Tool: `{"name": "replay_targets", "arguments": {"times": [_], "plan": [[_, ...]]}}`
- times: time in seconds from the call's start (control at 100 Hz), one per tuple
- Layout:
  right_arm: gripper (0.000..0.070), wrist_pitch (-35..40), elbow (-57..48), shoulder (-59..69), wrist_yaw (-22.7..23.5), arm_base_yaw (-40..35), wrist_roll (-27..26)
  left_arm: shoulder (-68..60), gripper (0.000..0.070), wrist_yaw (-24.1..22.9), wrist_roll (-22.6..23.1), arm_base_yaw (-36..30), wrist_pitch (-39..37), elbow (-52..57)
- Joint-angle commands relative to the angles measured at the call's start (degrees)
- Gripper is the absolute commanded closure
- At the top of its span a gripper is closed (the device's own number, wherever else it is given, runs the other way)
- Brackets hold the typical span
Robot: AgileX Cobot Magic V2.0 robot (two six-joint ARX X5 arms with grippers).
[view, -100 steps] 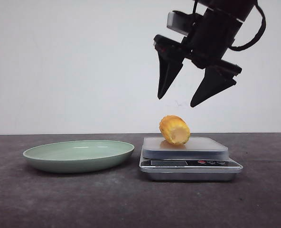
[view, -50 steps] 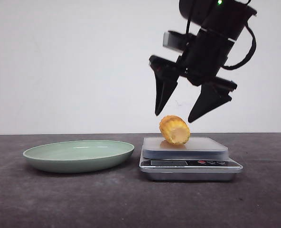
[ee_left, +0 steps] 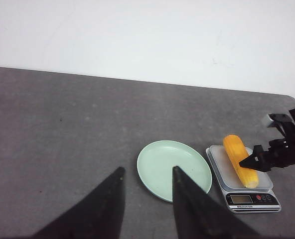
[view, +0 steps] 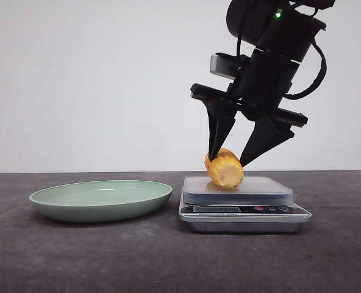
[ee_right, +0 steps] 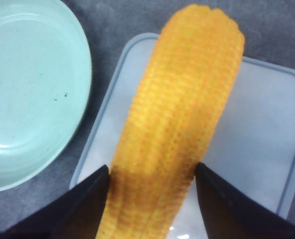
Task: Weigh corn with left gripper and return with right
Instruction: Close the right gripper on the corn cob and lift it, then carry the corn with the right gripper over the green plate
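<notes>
Nearest the front camera, at lower left of the frame, a pale green plate (view: 101, 199) sits bare on the dark table (view: 168, 262); just to its right, at lower centre, the kitchen scale (view: 244, 204) carries the corn (view: 224, 168) on its platform, the cob lying lengthwise away from the camera so only its pale end faces forward; above it, filling the upper right of the frame, the right gripper (view: 227, 161) hangs with its fingers spread and pointing down, one tip at each flank of the cob; the right wrist view shows the corn (ee_right: 172, 134) running up the middle of the frame between the two dark fingertips, which look to be at or just off its sides, though I cannot tell whether they press yet; the left gripper (ee_left: 146, 172) shows at the bottom of its own view, fingers parted and holding nothing, looking from well back at the plate (ee_left: 174, 169) and the scale (ee_left: 244, 178); the weighing looks done and the return to the plate is the step in hand; the risks are that the round cob rolls or squirts sideways if the tips close off-centre, or that pushing down shoves the light scale across the table.
</notes>
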State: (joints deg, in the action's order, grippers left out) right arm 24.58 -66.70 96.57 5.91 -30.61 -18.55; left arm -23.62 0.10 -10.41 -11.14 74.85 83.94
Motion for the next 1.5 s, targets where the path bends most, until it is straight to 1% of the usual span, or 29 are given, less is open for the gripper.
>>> {"name": "replay_targets", "arguments": {"times": [0.0,0.04,0.07,0.17,0.18,0.2,0.49,0.57,0.73,0.85,0.96,1.05,1.17,1.35,1.49], "plan": [[0.037,0.22,-0.87,2.38,-0.04,-0.83,-1.01,-0.37,0.0539,-0.11,0.74,0.0,-0.28,0.85],[0.0382,0.39,-0.87,2.58,-0.35,-0.83,-1.01,-0.37,0.0539,-0.13,0.72,0.0,-0.24,0.85],[0.0424,0.37,-0.85,2.75,-0.39,-0.94,-0.98,-0.37,0.0539,-0.11,0.72,0.0,-0.26,0.85],[0.0638,0.04,-0.87,2.8,-1.95,-1.55,-0.98,-0.37,0.0539,-0.11,0.74,-0.02,-0.24,0.85],[0.0669,-0.07,-0.87,2.8,-2.19,-1.64,-0.96,-0.37,0.0539,-0.11,0.74,-0.02,-0.24,0.85],[0.07,-0.17,-0.87,2.8,-2.56,-1.73,-0.96,-0.37,0.0539,-0.13,0.74,-0.02,-0.24,0.85],[0.07,-0.57,-1.07,1.2,-6.49,-3.69,-0.85,-0.37,0.0539,-0.13,0.74,-0.02,-0.24,0.85],[0.07,-0.5,-1.18,-1.4,-7.5,-4.52,0.02,-0.37,0.0539,-0.11,0.74,-0.02,-0.24,0.85],[0.07,-0.7,-1.2,-9.44,-7.48,-7.28,3.06,-0.37,0.0539,-0.11,0.74,-0.02,-0.13,0.85],[0.07,-4.72,-1.31,-15.39,-7.45,-11.02,3.1,-0.37,0.0539,-0.11,0.72,-0.02,0.24,0.85],[0.07,-8.22,-2.62,-17.62,-7.5,-15.08,2.78,-0.37,0.0539,-0.11,0.72,-0.02,0.24,0.85],[0.07,-8.28,-4.94,-17.11,-7.87,-17.51,2.64,-0.37,0.0539,-0.11,0.72,-0.02,0.28,0.85],[0.07,-8.13,-8.7,-13.0,-8.72,-20.22,2.51,-0.37,0.0539,-0.11,0.72,-0.02,0.26,0.85],[0.07,-7.08,-14.27,-4.31,-8.79,-21.11,2.43,-0.37,0.0539,-0.11,0.72,-0.02,0.26,0.85],[0.07,-7.04,-15.96,1.68,-8.87,-21.09,2.01,-0.37,0.0538,-0.11,0.74,-0.02,0.5,0.85]]}}
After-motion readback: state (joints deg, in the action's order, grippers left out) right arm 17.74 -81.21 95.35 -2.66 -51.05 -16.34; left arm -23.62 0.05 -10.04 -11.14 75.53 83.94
